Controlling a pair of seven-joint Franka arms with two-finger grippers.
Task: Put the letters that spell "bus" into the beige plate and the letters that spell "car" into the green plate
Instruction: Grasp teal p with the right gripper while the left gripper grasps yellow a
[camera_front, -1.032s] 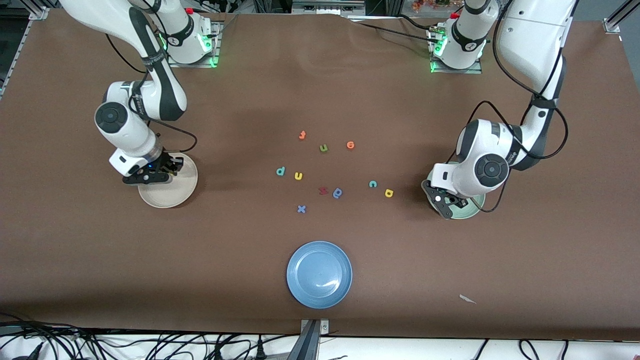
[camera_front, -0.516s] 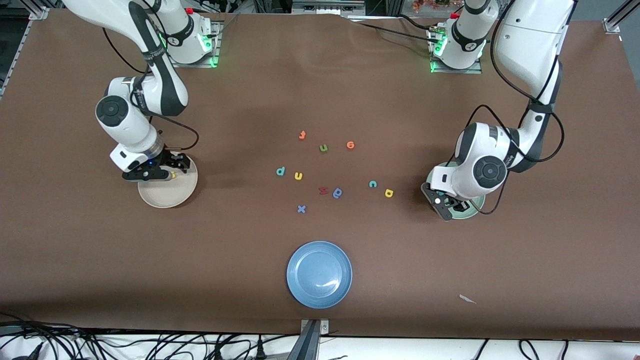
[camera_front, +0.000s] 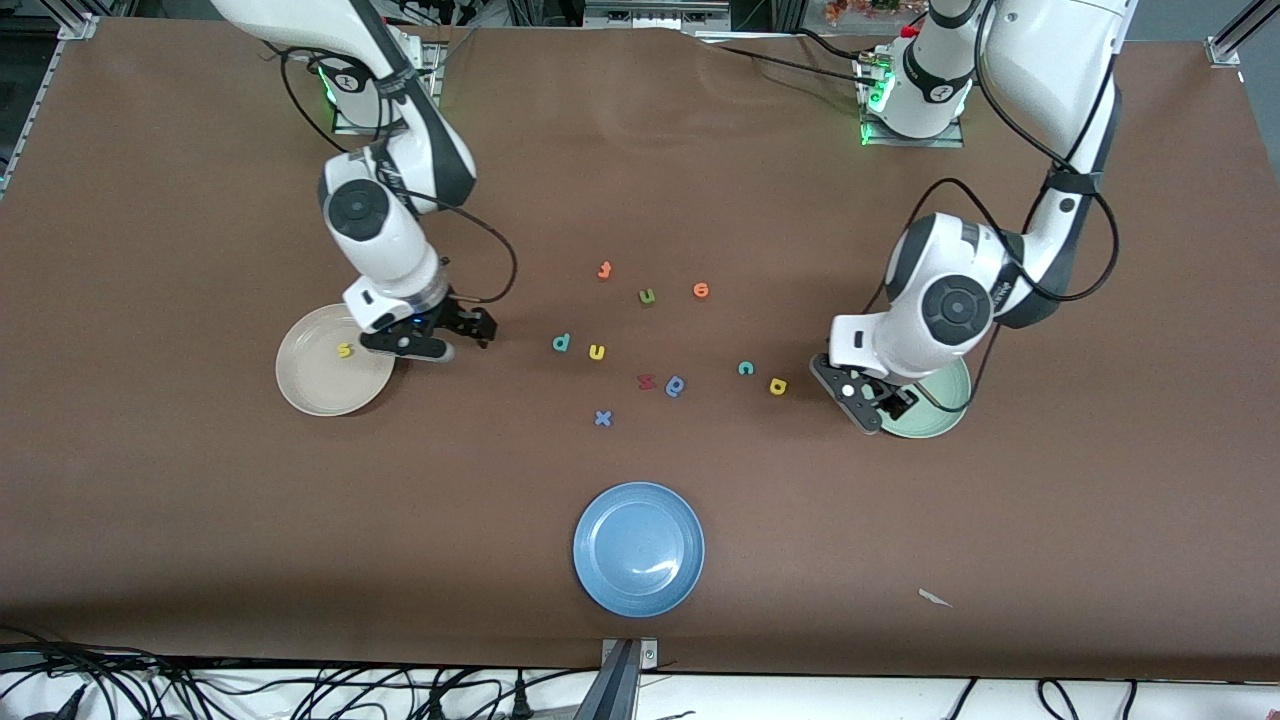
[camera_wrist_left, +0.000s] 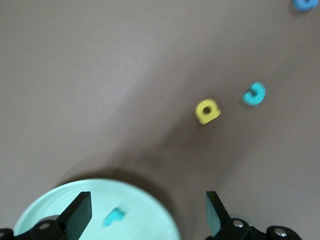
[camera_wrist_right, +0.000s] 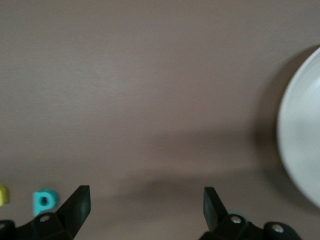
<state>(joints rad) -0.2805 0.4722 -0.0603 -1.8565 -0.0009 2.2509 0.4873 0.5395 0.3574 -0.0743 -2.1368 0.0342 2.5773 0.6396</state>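
A yellow "s" lies in the beige plate. My right gripper hangs open and empty over bare table beside that plate. From its wrist I see the teal "d" and the plate's rim. The yellow "u" lies beside the teal "d". My left gripper is open over the edge of the green plate. A teal "r" lies in that plate. The teal "c" and yellow "a" lie on the table close by.
Spare letters lie mid-table: orange "t", green "u", orange "e", red "z", a blue round-bowled letter and blue "x". A blue plate sits nearest the front camera.
Both grippers opened. The yellow "s" dropped into the beige plate, and the right gripper swung off it toward the letters. The left gripper shifted from over the green plate to its edge.
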